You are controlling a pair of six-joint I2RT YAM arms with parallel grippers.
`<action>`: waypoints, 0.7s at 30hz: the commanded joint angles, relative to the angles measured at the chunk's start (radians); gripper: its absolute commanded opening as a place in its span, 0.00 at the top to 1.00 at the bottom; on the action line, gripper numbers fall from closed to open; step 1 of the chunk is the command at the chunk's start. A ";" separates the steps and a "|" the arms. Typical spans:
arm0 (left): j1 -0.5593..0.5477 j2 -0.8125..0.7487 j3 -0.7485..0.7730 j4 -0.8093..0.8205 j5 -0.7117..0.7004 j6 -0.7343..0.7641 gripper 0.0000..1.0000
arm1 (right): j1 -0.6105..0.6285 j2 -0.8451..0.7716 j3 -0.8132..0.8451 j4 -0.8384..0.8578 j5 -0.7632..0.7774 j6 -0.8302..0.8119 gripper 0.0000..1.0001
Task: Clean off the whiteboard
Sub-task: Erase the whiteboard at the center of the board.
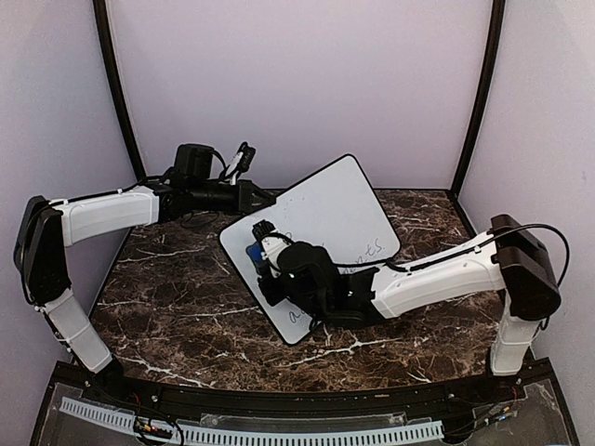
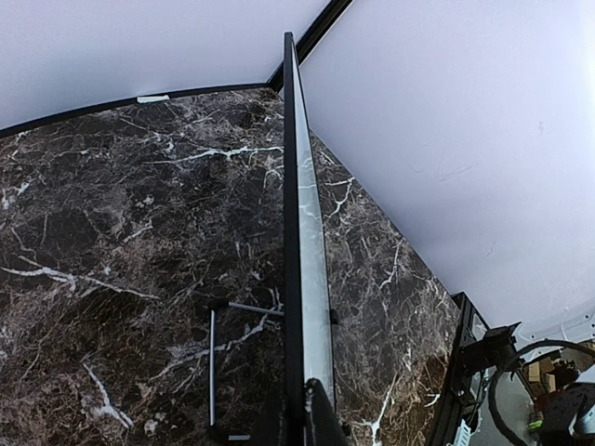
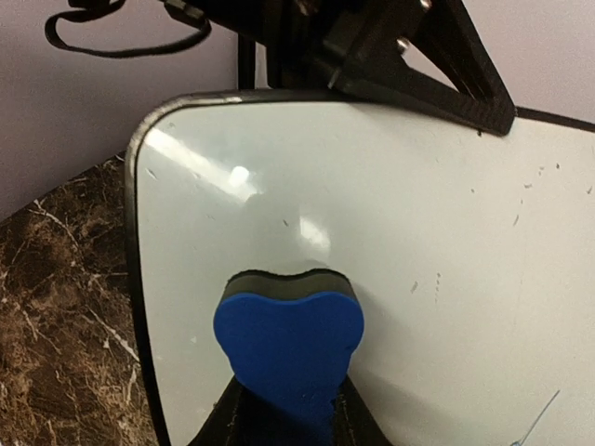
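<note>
— white edge to edge is what we want, so where is the whiteboard [image 1: 339, 209] now?
— tipped up over the middle of the marble table [image 1: 167, 279], low corner toward us, high corner toward the back wall. our left gripper [image 1: 263, 200] is pinched tight on its upper-left edge. from that wrist we see the board edge-on, running straight out from between the jaws.
— and the wiping side?
— our right gripper [image 3: 288, 413] is squeezed onto the blue eraser [image 3: 288, 339], and the dark felt face sits against the board near its left rim. the patch around it looks clean.
— what's left for us?
— blue-grey writing [image 1: 370, 249] along the right side, and more by the low corner, partly hidden under our right arm. we'd judge the job under way, not finished.
— so how do we do this pass well?
— hold the felt flat, not on an edge, and sweep toward the writing in overlapping strokes. we should press only as hard as the left pinch can answer, since the board is gripped at one edge and could pivot or slip. easing off near the rim should stop the eraser dropping off it.
</note>
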 commanded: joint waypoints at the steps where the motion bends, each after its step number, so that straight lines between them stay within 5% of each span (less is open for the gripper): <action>1: -0.046 -0.007 -0.012 -0.047 0.038 0.016 1.00 | -0.053 -0.045 -0.165 -0.044 0.011 0.065 0.76; 8: -0.053 -0.004 -0.013 -0.046 0.033 0.017 1.00 | -0.093 -0.109 -0.326 0.025 -0.002 0.094 0.76; 21: -0.061 -0.007 -0.009 -0.049 0.023 0.029 1.00 | -0.213 -0.139 -0.297 0.057 -0.057 0.076 0.76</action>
